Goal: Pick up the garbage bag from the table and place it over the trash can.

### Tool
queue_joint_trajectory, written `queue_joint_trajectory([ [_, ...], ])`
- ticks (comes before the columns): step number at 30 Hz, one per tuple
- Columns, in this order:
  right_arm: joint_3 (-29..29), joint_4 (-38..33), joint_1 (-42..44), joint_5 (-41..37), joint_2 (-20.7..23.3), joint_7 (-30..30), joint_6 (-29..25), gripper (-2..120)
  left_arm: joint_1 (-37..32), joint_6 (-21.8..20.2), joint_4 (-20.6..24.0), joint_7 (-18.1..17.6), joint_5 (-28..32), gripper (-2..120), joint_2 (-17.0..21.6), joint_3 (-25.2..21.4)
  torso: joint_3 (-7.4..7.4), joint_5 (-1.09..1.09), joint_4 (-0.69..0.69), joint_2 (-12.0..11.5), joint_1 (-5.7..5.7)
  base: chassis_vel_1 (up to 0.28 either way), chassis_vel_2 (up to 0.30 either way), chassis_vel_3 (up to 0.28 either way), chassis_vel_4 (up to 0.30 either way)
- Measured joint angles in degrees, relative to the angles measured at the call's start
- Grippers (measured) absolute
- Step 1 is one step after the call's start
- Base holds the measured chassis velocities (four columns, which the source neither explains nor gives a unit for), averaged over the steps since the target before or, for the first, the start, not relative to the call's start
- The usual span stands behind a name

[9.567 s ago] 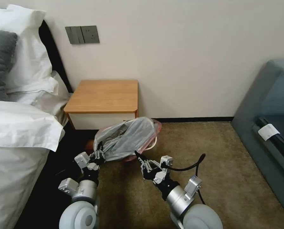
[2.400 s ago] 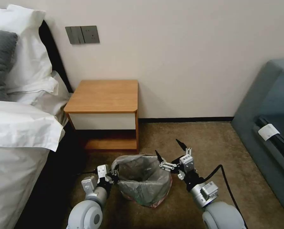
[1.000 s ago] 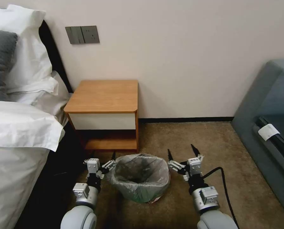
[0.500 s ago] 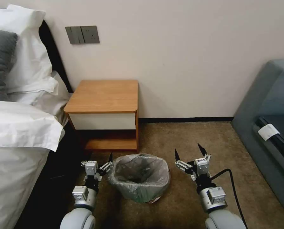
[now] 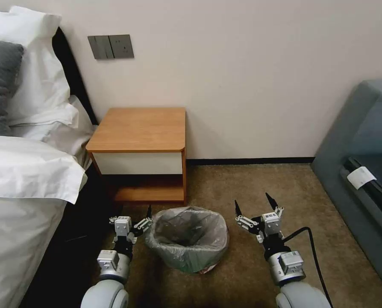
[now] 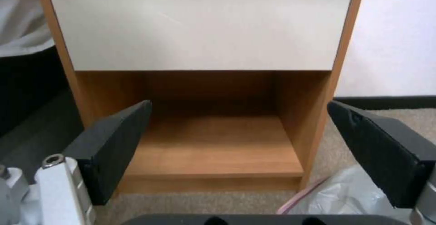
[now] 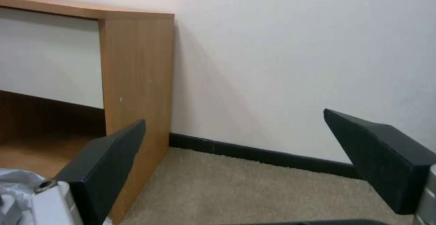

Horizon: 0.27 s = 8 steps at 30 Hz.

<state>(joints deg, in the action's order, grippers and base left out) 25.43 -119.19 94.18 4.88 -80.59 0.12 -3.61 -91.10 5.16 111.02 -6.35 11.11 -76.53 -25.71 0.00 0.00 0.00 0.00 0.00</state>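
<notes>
The garbage bag, grey crinkly plastic, is stretched over the trash can on the carpet, its mouth open upward and a pink-red band at its foot. The can's walls are hidden under the plastic. My left gripper stands open just left of the bag, apart from it. My right gripper stands open to the bag's right, also clear of it. Behind stands the table, its top bare. In the left wrist view the left gripper faces the table's shelf, with a corner of the bag beside one finger.
A bed with white linen fills the left side. A grey sofa stands at the right. The wall and its dark skirting run behind the table. Open carpet lies between table and sofa. A black cable trails from my right arm.
Earlier both grippers held the bag up by the table, then drew it down over the can, let go and pulled apart. Nothing has moved in the last half second.
</notes>
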Motion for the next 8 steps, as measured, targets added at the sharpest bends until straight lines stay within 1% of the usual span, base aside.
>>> queue_joint_trajectory([
  [8, -0.02, 0.0, 0.0, -0.03, 0.01, 0.0, 0.01, 100, 0.0, -0.06, 0.0, -0.01, 0.04, 97, 0.0, 0.0, 0.0, 0.0, 0.0, 0.0, 0.0, 0.0, 0.0, 0.0, 0.0],
])
